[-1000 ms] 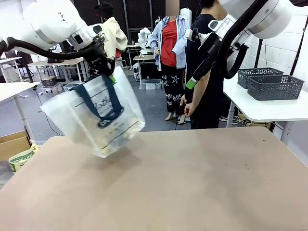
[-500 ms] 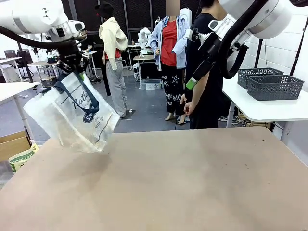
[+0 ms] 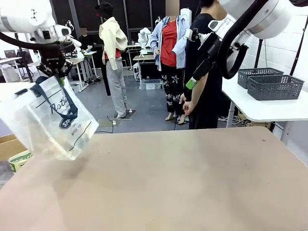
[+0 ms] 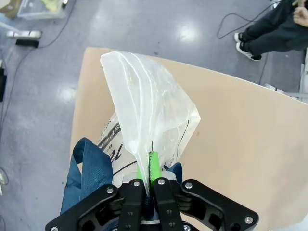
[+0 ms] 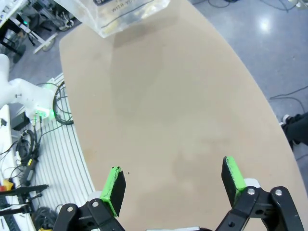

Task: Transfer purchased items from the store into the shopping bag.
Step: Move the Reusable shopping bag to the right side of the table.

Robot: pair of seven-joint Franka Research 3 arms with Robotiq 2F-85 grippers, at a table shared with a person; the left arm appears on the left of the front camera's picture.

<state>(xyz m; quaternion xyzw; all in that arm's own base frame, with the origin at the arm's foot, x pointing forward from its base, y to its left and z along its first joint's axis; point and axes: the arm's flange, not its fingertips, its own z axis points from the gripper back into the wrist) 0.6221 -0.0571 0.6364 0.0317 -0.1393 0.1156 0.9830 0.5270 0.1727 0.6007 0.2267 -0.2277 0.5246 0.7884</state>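
translucent whitish plastic, the shopping bag (image 3: 50,118), is seen hanging clear of the tan table (image 3: 183,183), tilted, over the table's left end in the front view. navy strap handles and navy lettering are visible on its side. the bag is held from above by the left gripper (image 3: 57,72), whose green pads (image 4: 153,166) are pressed together on a fold of the bag's plastic near its top; in the left wrist view (image 4: 144,178) the plastic is seen rising between the two pads, with a navy handle (image 4: 86,168) bunched beside the fingers. pale contents are faintly made out through the bag's lower wall in the right wrist view (image 5: 120,14), but whether these are the purchased items cannot be told.

the right gripper (image 3: 192,83) is raised high at the far side, near a person in dark clothes (image 3: 204,77). its jaws are spread wide with nothing between them, as shown in the right wrist view (image 5: 173,183), bare table surface lying below. two dark grey lattice baskets (image 3: 269,82) are noted on a white side table (image 3: 269,110) at the right.
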